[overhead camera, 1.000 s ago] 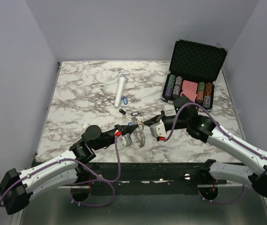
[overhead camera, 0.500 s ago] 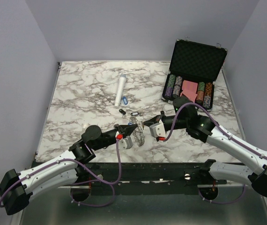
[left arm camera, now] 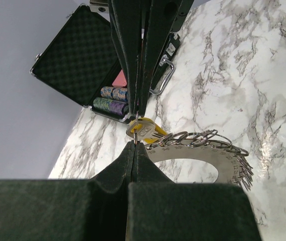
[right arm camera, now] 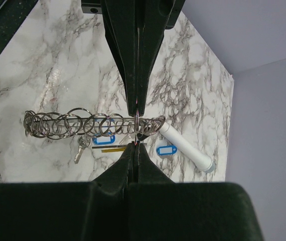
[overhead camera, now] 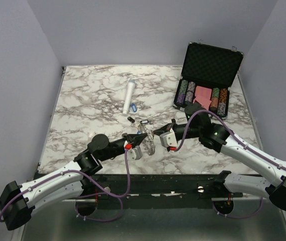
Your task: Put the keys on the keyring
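The keyring (overhead camera: 151,144) is held above the table between my two grippers. In the left wrist view it is a flat grey numbered plate (left arm camera: 198,156) with a hollow centre and several small split rings along its edge. My left gripper (left arm camera: 136,128) is shut on a thin split ring at the plate's end. In the right wrist view the keyring (right arm camera: 83,123) shows edge-on, with one key (right arm camera: 81,148) lying on the table beyond it. My right gripper (right arm camera: 136,128) is shut on a yellow-tagged key. Loose blue tags (right arm camera: 166,150) and a black tag (overhead camera: 131,119) lie on the table.
A white cylinder (overhead camera: 129,96) lies at the table's middle back, next to a blue tag (overhead camera: 133,107). An open black case (overhead camera: 210,65) with striped poker chips stands at the back right. The table is marble-patterned (overhead camera: 83,105), with purple walls around it.
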### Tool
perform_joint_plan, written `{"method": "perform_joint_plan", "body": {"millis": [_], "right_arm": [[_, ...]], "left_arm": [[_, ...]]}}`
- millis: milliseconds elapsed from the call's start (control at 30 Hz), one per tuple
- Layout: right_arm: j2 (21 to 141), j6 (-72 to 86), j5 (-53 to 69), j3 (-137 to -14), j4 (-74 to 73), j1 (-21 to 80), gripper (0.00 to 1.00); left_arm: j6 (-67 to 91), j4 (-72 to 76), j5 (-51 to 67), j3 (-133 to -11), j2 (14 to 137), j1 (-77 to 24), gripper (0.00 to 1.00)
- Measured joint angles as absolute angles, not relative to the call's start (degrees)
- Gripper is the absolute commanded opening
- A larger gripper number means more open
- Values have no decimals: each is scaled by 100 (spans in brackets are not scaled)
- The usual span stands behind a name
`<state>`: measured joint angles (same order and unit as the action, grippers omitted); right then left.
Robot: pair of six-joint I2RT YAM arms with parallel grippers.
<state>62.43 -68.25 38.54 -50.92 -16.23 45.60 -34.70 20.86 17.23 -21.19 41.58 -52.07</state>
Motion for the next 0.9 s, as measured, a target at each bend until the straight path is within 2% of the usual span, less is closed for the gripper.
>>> {"method": "perform_joint_plan", "body": {"millis": [900], "right_arm": [[6300,-6823,3754,-5092,-1597,4606,0]], "left_arm": [[-3468,2084,1761,-2119,4158,-5207,0]]}}
